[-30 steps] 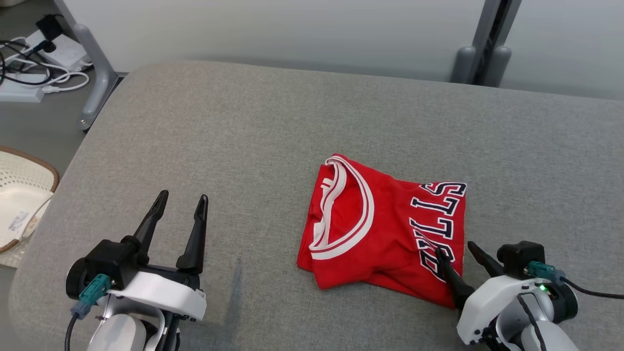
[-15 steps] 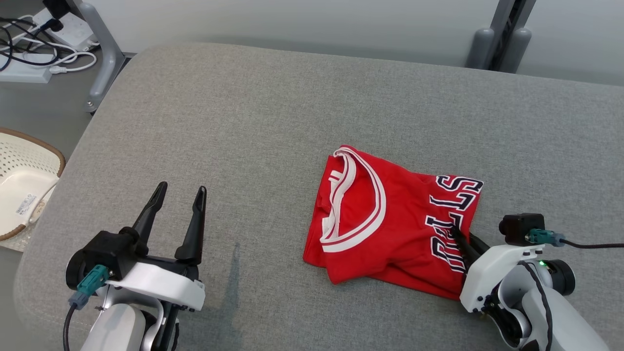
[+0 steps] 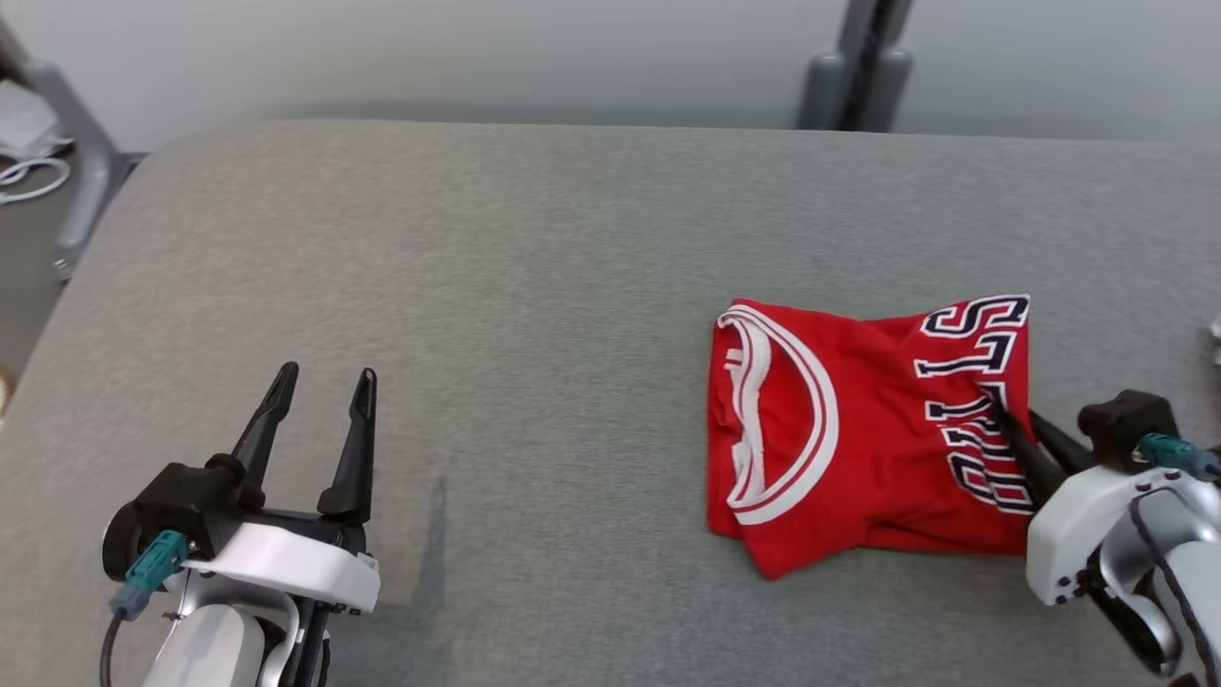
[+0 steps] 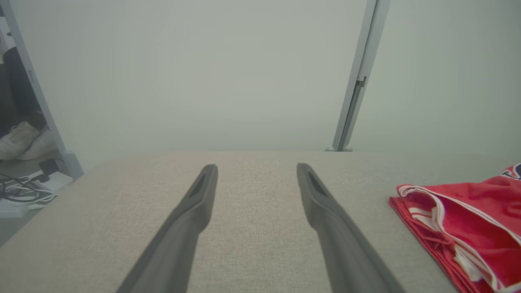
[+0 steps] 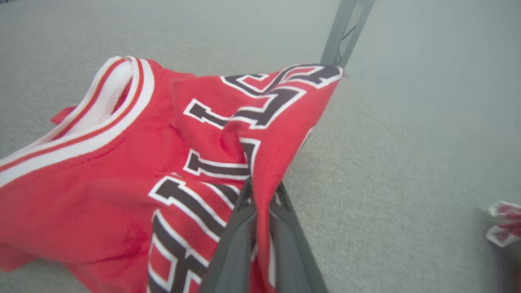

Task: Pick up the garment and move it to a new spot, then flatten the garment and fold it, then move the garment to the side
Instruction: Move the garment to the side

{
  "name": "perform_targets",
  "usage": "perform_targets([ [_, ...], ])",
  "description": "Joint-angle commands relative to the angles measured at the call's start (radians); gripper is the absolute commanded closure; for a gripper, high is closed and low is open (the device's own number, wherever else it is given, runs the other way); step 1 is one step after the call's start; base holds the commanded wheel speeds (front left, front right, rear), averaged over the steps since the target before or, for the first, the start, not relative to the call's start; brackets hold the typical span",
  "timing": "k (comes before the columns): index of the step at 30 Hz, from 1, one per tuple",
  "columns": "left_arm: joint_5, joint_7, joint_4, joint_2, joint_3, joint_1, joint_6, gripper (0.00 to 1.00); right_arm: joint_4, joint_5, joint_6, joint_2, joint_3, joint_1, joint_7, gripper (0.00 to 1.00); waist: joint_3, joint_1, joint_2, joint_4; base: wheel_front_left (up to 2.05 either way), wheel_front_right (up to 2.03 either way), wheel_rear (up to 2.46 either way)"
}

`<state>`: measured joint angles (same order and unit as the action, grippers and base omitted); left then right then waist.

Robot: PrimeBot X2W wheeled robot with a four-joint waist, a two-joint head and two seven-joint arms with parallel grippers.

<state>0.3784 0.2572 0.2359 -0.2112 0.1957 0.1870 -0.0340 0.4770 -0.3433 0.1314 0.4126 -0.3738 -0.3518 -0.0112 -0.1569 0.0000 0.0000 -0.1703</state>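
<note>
Jaws of the right gripper [image 3: 1013, 425] clamp the garment [image 3: 858, 448] at its edge — left gripper [image 3: 324, 377] jaws wide apart.

Left hand [image 3: 325, 374] spread wide, right hand [image 3: 1011, 423] fingers pinched together

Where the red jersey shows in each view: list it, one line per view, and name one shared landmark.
Head view: the red jersey lies right of centre on the grey cushion, the right gripper shut on its lettered edge.
Left wrist view: lower right corner, right of the open left gripper.
Right wrist view: left and centre, a ridge pinched between the fingers.
Shared landmark: the grey post behind the cushion, upper right in every view.
</note>
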Motion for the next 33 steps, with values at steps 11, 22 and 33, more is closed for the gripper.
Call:
perform_targets([
  [11, -0.008, -0.004, -0.053, -0.031, -0.004, -0.007, 0.005, 0.0, -0.325, 0.068, -0.001, 0.113, 0.101, 0.113, 0.137, 1.0, -0.026, 0.0, 0.0, 0.261, 0.0, 0.0, 0.0],
  [22, -0.019, -0.054, -0.133, -0.092, -0.01, 0.066, -0.005, 0.0, -0.347, 0.067, -0.001, 0.206, 0.037, -0.129, 0.115, 1.0, -0.173, 0.0, 0.0, 0.394, 0.0, 0.0, 0.0],
  [33, -0.032, -0.11, -0.215, -0.154, -0.01, 0.127, -0.017, 0.0, -0.059, 0.039, -0.001, 0.281, 0.102, -0.355, -0.006, 1.0, -0.33, 0.0, 0.0, 0.404, 0.0, 0.0, 0.0],
])
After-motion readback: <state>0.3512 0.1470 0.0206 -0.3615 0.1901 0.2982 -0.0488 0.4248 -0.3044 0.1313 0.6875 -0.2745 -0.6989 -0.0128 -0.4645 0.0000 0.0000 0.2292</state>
